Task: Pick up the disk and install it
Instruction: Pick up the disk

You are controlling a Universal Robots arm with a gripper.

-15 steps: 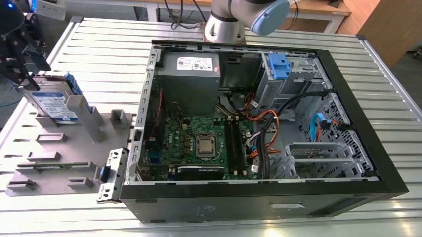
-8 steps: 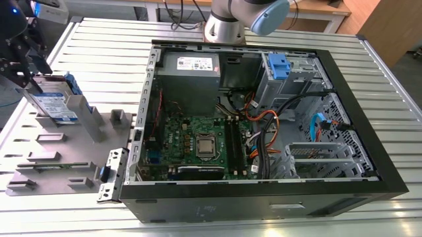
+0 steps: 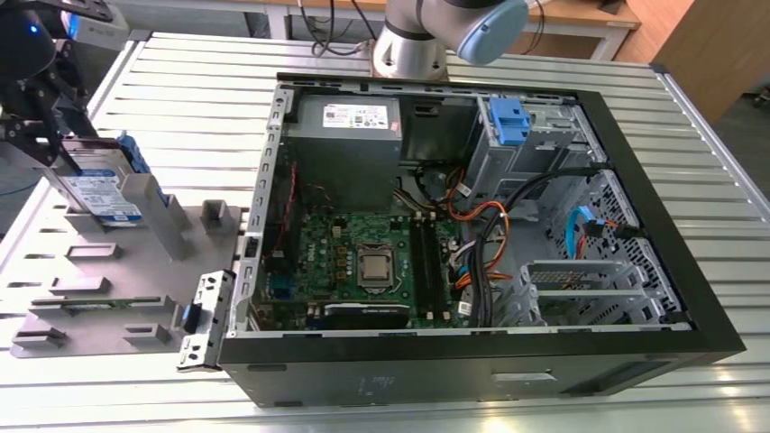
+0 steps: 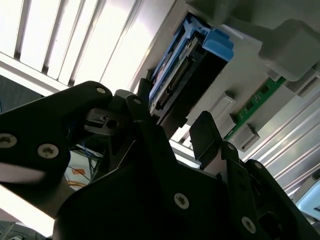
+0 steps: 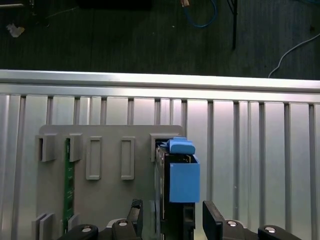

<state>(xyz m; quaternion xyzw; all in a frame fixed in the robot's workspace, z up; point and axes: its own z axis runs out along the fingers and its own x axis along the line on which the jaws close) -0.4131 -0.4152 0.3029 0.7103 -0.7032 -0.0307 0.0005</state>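
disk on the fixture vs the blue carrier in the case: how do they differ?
Place: the disk stands on edge in the grey fixture plate outside the case; the blue carrier sits in the drive cage inside it.
Content: the disk shows a labelled metal drive; the blue carrier shows no drive that I can make out.
Gripper: the gripper straddles the disk, far from the blue carrier.
Shared: blue plastic parts.

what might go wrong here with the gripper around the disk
1. The gripper straddles the disk off-centre, one finger nearer than the other; closing may tilt it.
2. The disk stands slotted in the grey fixture; a skewed lift may jam it or drag the fixture.
3. In the exterior view, loose cables crowd the case near the drive bay and may snag.
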